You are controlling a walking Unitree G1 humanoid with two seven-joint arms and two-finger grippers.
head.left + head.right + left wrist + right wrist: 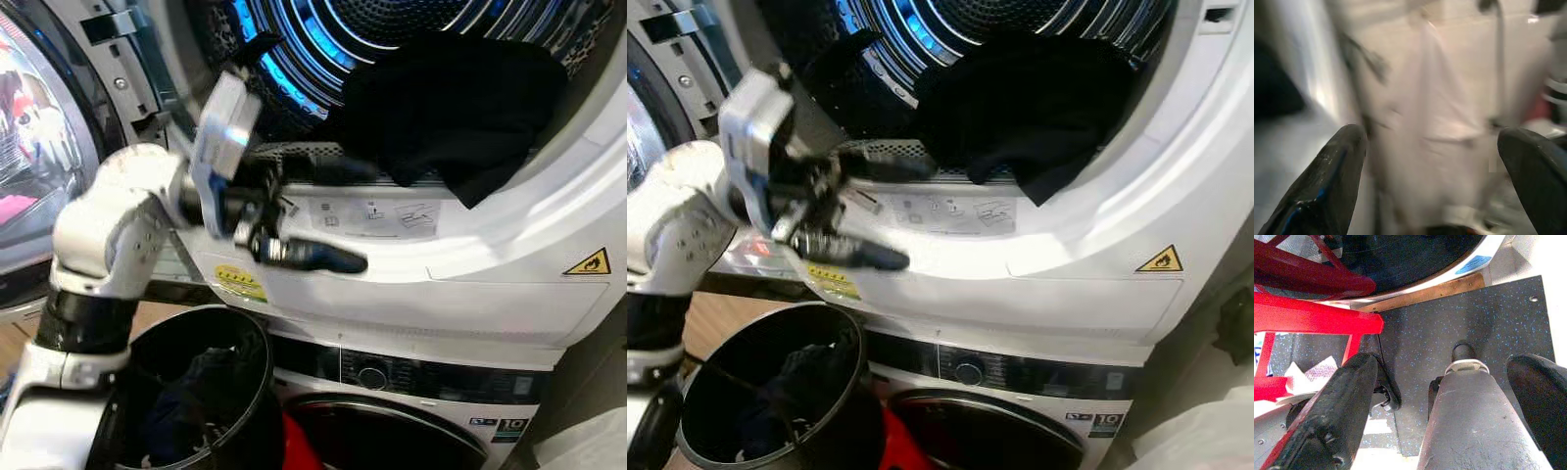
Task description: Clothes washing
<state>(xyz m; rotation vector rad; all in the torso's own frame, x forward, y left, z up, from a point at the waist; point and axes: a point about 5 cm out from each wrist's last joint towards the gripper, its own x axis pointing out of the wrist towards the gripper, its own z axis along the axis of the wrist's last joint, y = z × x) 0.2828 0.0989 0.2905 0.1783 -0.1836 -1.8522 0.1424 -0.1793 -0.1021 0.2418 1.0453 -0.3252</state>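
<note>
Loading step, I reckon: my left gripper [313, 220], fingers spread and empty, sits at 8 o'clock of the black garment [446, 108] draped over the dryer drum's rim [509, 220]. Next I'd push it in. Wrist view's blurry, though. Right gripper [1449, 396] hangs spread over the floor.

We can read very little. On the white front of the upper machine, the dryer [509, 294], stands a yellow triangular warning sign [588, 262] with a flame symbol. A yellow oval sticker [239, 281] sits at its lower left; its print is too small for us. The instruction label [377, 216] below the drum opening shows only small pictograms. On a sticker below the lower washing machine's control panel [431, 382] we make out the number "10" [511, 426].
</note>
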